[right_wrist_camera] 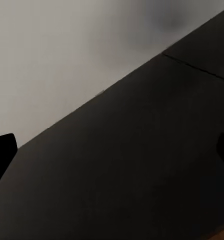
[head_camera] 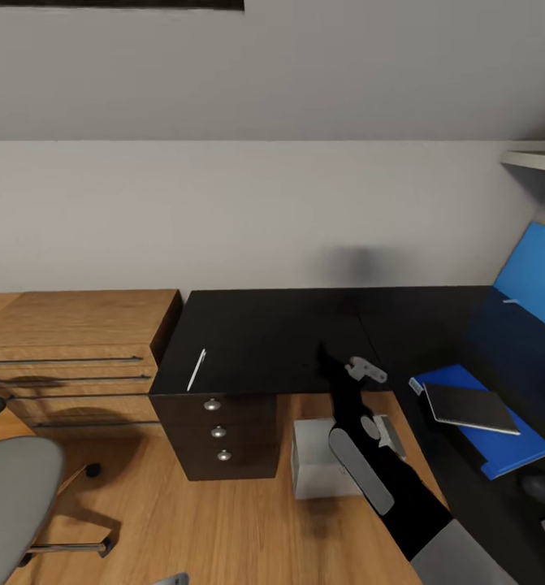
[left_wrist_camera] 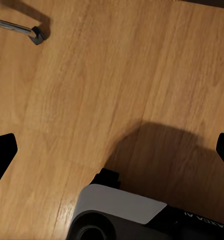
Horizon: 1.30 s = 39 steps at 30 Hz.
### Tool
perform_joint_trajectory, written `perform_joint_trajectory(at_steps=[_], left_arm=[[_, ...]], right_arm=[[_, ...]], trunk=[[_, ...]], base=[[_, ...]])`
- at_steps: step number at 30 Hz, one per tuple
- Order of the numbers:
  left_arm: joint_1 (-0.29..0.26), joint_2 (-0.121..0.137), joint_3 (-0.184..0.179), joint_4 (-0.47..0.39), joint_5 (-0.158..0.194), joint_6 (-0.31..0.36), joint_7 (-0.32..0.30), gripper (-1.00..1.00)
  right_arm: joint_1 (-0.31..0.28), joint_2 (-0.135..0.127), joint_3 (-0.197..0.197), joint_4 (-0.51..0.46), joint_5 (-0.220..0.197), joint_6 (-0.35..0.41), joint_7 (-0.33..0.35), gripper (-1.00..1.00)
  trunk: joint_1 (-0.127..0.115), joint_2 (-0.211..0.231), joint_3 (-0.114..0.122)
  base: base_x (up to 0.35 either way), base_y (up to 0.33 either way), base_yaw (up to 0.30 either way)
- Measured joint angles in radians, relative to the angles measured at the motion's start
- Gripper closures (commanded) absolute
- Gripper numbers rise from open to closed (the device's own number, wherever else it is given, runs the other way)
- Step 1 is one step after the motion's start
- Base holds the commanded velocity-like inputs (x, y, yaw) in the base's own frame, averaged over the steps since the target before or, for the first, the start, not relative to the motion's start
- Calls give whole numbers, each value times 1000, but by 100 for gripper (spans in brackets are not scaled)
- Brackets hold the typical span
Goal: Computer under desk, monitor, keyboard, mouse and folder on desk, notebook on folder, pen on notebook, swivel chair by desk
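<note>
The folder [head_camera: 499,426] lies on the desk [head_camera: 264,333] with the notebook [head_camera: 469,408] stacked on it, off to the right gripper's [head_camera: 337,370] right. The pen [head_camera: 196,370] lies well left of its spread, empty fingers, not yet on the notebook. The left gripper [left_wrist_camera: 112,150], equally wide and empty, faces the floor [left_wrist_camera: 91,90].

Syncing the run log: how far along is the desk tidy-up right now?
Done: folder lies on the desk with the notebook stacked on it; computer sits under the desk. In hand: right gripper hovers open and empty over the desktop. Left: pen lies at the desk's far end, not on the notebook; swivel chair stands apart.
</note>
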Motion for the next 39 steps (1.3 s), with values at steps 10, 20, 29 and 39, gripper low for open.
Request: perform_joint_trajectory(at_steps=[10,20,29,39], left_arm=[[0,0,-2,0,-2,-1,0,-100],[0,0,-2,0,-5,-1,0,-100],[0,0,-3,0,-6,-2,-1,-100],[0,0,-3,0,-6,-3,-1,-100]], right_arm=[[0,79,54,107,240,1,-6,-100],[0,135,57,177,388,-8,-11,-100],[0,140,45,183,322,-27,-9,-100],[0,138,-11,184,162,-31,-5,-100]], trunk=[[-38,70,31],[-50,91,41],[-50,91,41],[-50,91,41]], base=[[0,0,0],[0,0,0],[0,0,0],[0,0,0]])
